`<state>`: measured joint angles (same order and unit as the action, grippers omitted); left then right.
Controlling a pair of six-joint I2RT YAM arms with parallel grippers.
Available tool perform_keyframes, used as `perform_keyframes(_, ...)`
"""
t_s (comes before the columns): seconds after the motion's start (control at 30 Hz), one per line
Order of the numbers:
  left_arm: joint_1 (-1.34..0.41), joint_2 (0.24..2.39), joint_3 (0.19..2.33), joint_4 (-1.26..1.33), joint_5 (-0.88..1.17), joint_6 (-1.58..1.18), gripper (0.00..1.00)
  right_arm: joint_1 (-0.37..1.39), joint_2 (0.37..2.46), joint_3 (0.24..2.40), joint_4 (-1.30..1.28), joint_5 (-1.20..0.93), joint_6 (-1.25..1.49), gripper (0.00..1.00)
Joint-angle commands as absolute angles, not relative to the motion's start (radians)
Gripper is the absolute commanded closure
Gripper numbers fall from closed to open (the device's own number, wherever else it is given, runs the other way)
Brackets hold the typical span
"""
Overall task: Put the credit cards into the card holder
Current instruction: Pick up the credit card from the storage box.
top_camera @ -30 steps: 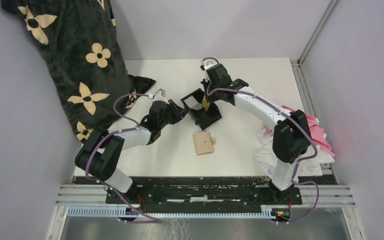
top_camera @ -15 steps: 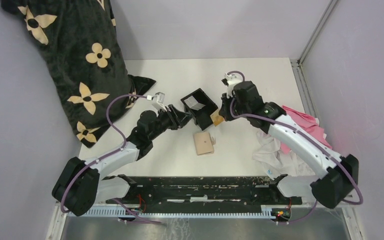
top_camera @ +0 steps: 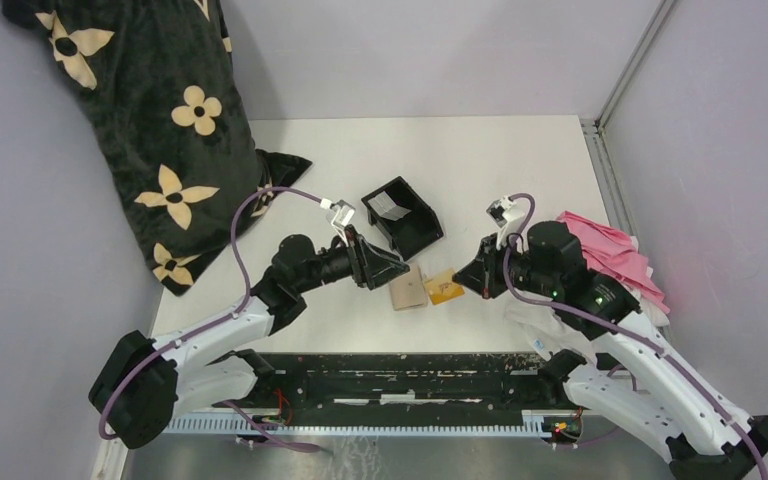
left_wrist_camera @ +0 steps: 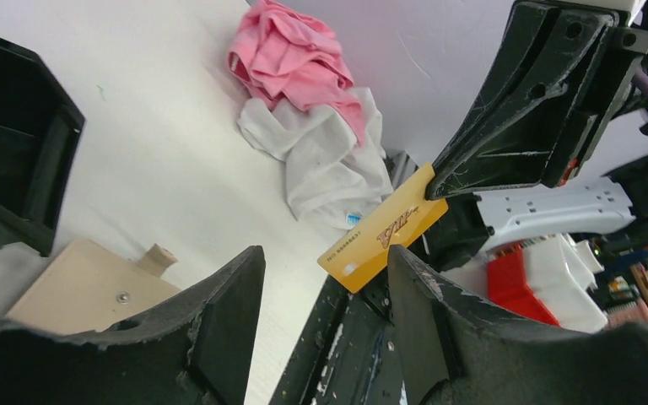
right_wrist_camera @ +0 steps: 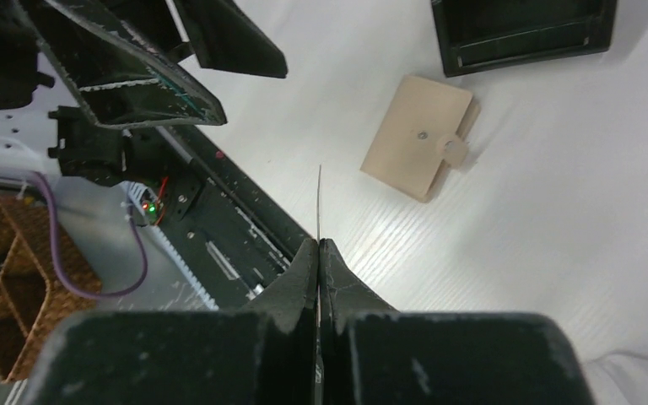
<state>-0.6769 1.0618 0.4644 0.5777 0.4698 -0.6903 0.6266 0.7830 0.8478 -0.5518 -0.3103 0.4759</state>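
Golden-yellow credit card hangs pinched by one end in the closed right claw, just right of the folded tan card holder lying on the white counter, while the left claw hovers at the holder's left edge, jaws wide and empty, the black tray behind them.

The left arm and the right arm share one build: smooth white links between bulky black joints. A thin purple cable loops loosely along each, ending at a small white plug near the wrist. The left gripper and right gripper are matt black, with two wedge-shaped fingers whose faces are scuffed and scratched grey. The bases are black
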Motion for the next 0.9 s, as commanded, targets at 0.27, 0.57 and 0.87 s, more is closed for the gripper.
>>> perform_keyframes(0.27, -0.730, 1.164, 0.570, 0.577, 0.711, -0.604, 0.35, 0.629, 0.721, 0.771, -0.433, -0.485, 0.589, 0.99)
perform_keyframes(0.57, -0.739, 1.219, 0.567, 0.645, 0.796, -0.637, 0.35, 0.629, 0.751, 0.729, -0.345, -0.526, 0.623, 0.99)
perform_keyframes(0.87, -0.746, 1.239, 0.580, 0.631, 0.843, -0.624, 0.36, 0.629, 0.809, 0.714, -0.272, -0.543, 0.633, 0.99)
